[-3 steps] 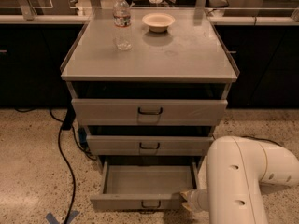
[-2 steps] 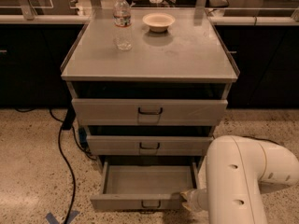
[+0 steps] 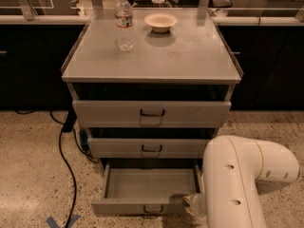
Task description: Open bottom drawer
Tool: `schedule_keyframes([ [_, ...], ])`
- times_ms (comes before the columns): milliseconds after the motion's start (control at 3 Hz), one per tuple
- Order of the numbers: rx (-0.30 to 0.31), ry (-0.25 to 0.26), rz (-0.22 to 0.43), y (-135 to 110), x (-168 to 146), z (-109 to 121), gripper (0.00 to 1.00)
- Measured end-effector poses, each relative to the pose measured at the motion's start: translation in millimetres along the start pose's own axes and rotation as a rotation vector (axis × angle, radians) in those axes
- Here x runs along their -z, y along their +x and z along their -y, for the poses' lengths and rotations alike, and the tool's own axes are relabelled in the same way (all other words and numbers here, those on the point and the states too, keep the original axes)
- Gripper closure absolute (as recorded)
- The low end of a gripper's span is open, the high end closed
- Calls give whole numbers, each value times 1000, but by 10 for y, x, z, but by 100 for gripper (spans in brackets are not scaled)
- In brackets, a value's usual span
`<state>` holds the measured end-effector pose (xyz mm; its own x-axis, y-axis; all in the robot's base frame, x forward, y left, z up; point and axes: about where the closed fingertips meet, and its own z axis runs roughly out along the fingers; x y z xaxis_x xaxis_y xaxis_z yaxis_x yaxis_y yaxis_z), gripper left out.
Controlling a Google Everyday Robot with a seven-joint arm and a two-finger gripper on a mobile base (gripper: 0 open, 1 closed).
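Note:
The bottom drawer (image 3: pixel 142 206) of the grey metal cabinet stands pulled out toward me, its plain grey tray (image 3: pixel 149 183) showing and bare. A small dark handle (image 3: pixel 153 209) sits at the centre of its slim front panel. My gripper (image 3: pixel 192 204) is at the right end of that front panel, low by the floor, mostly hidden behind my white arm (image 3: pixel 235 179), which fills the lower right.
The middle drawer (image 3: pixel 151 147) and the top drawer (image 3: pixel 152 112) are slightly out. On the cabinet top (image 3: pixel 180 61) stand a water bottle (image 3: pixel 124 20) and a bowl (image 3: pixel 161 21). A black cable (image 3: pixel 66 146) runs over the floor at left, near blue tape (image 3: pixel 59 221).

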<state>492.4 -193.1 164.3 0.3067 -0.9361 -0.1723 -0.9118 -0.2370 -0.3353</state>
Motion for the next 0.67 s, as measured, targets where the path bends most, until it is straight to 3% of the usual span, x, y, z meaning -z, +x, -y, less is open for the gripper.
schedule_keyframes([
  [667,1,-6,-2,-36,37,-78,100],
])
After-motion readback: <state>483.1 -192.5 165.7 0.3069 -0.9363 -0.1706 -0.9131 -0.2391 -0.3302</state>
